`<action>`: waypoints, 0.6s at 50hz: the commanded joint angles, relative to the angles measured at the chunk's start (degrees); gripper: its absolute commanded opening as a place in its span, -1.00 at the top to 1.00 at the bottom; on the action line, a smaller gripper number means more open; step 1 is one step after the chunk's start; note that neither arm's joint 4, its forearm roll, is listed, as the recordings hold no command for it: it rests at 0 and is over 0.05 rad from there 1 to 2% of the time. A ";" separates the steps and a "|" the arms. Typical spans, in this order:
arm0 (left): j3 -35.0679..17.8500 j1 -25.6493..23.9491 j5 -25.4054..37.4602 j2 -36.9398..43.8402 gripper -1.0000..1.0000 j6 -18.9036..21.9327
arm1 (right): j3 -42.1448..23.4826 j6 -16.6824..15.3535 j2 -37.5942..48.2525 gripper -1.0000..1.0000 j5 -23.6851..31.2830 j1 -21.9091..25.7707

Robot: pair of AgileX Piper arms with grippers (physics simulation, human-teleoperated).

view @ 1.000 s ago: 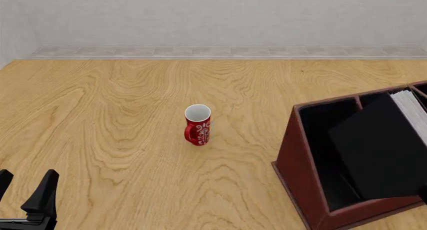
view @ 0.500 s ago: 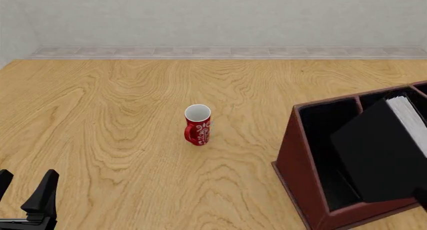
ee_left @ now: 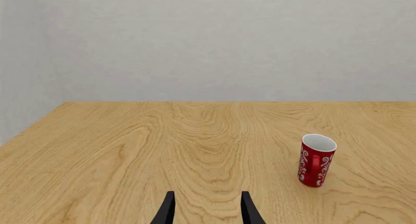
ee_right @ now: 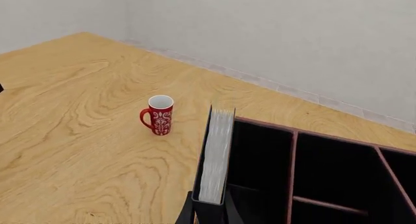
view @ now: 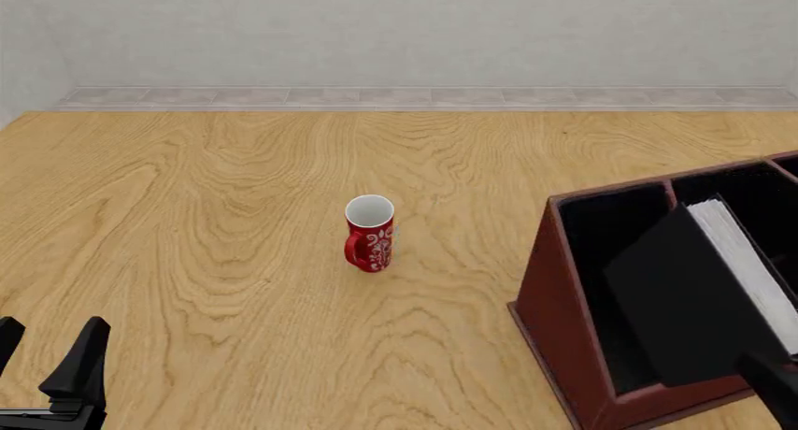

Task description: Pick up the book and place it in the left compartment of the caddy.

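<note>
We are at the placing step: the right gripper (ee_right: 209,210) pinches the book (view: 692,299), tilted above the caddy (view: 562,336). Next, lower it upright into the left compartment (view: 611,234). The left gripper (ee_left: 206,210) idles, spread.

bright even light, soft shadows, sharp renders

table (view: 224,215): light wood, bold wavy grain, smooth satin finish
mug (view: 369,234): glossy red glaze with white pattern, white inside
caddy (view: 555,304): dark red-brown wood, smooth, matt black interior
book (view: 686,304): matt black plain cover, white-grey paper page block, finely lined
left gripper (view: 44,374): matt black fingers
wall (view: 399,33): pale grey, faintly rough, matt
</note>
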 commanded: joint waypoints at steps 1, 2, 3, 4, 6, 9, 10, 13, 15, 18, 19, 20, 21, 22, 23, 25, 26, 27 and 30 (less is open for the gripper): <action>0.00 0.00 0.00 0.00 -1.00 0.00 | 0.86 1.19 -0.13 1.00 -0.93 -0.81; 0.00 0.00 0.00 0.00 -1.00 0.00 | 0.96 1.20 -0.13 1.00 -0.97 -0.96; 0.00 0.00 0.00 0.00 -1.00 0.00 | 0.98 1.19 -0.13 1.00 -0.98 -1.09; 0.00 0.00 0.00 0.00 -1.00 0.00 | 1.00 1.14 -0.13 1.00 -1.02 -1.14; 0.00 0.00 0.00 0.00 -1.00 0.00 | 1.10 1.18 -0.13 1.00 -1.05 -1.35; 0.00 0.00 0.00 0.00 -1.00 0.00 | 1.29 1.30 -0.14 1.00 -1.09 -1.64; 0.00 0.00 0.00 0.00 -1.00 0.00 | 1.29 1.36 -0.14 1.00 -1.07 -1.74; 0.00 0.00 0.00 0.00 -1.00 0.00 | 1.47 1.48 -0.15 1.00 -0.92 -2.16; 0.00 0.00 0.00 0.00 -1.00 0.00 | 1.49 1.68 -0.15 1.00 -0.82 -2.28; 0.00 0.00 0.00 0.00 -1.00 0.00 | 1.58 1.90 -0.15 1.00 -0.69 -2.77; 0.00 0.00 0.00 0.00 -1.00 0.00 | 1.58 1.90 -0.15 1.00 -0.69 -2.77; 0.00 0.00 0.00 0.00 -1.00 0.00 | 1.62 1.94 -0.15 1.00 -0.79 -2.73; 0.00 0.00 0.00 0.00 -1.00 0.00 | 1.95 1.99 -0.15 1.00 -0.97 -2.73; 0.00 0.00 0.00 0.00 -1.00 0.00 | 1.95 1.99 -0.15 1.00 -0.98 -2.73; 0.00 0.00 0.00 0.00 -1.00 0.00 | 2.21 2.06 -0.15 1.00 -1.14 -2.79; 0.00 0.00 0.00 0.00 -1.00 0.00 | 2.43 2.11 -0.15 1.00 -1.28 -2.85; 0.00 0.00 0.00 0.00 -1.00 0.00 | 2.57 2.09 -0.15 1.00 -1.35 -2.96; 0.00 0.00 0.00 0.00 -1.00 0.00 | 2.76 2.20 -0.15 1.00 -1.44 -2.97; 0.00 0.00 0.00 0.00 -1.00 0.00 | 3.31 2.29 -0.15 1.00 -1.63 -3.30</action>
